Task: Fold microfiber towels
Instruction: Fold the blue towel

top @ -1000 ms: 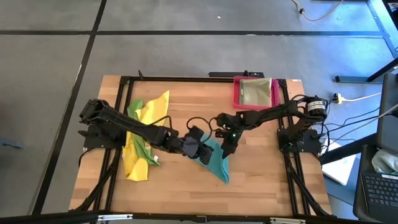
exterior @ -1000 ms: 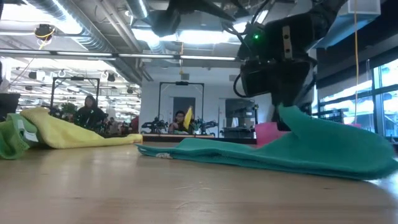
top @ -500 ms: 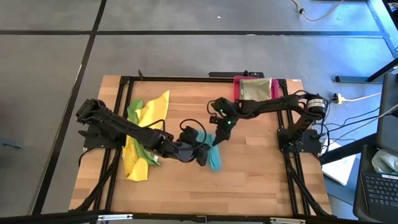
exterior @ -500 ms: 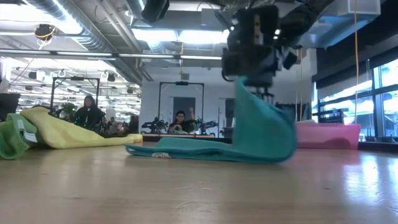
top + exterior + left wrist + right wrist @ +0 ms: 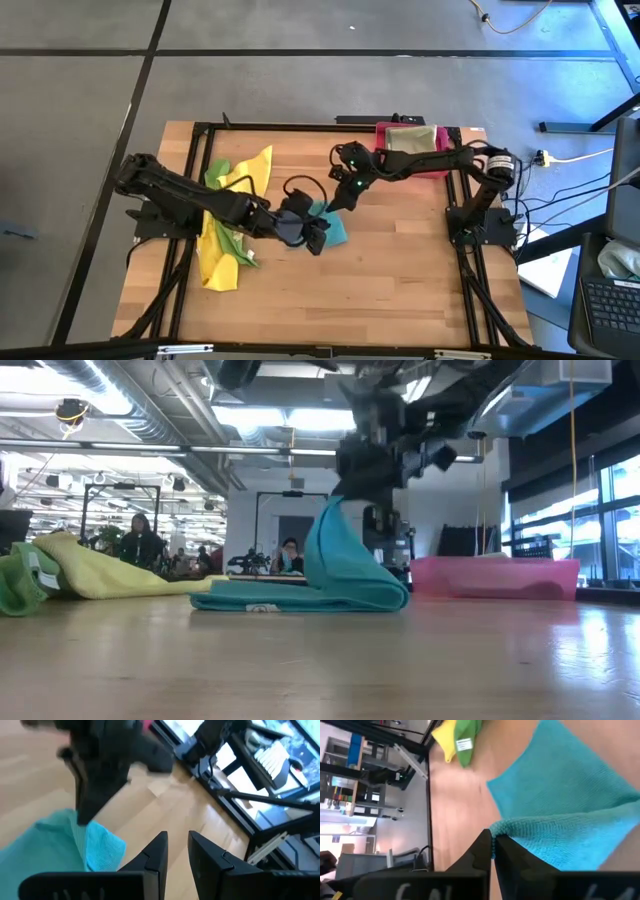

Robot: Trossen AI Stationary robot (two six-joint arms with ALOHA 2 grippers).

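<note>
On the table, from above, the teal towel lies near the middle, the right gripper over its far edge and the left gripper at its near side. Level with the table, the lifted flap stands nearly upright over the lower layer and could flop askew if let go early. The left wrist shows narrowly parted jaws holding nothing. The right wrist shows jaws pinching the towel's hem; a slip would undo the fold.

Wooden table: towels, pink tray.
</note>
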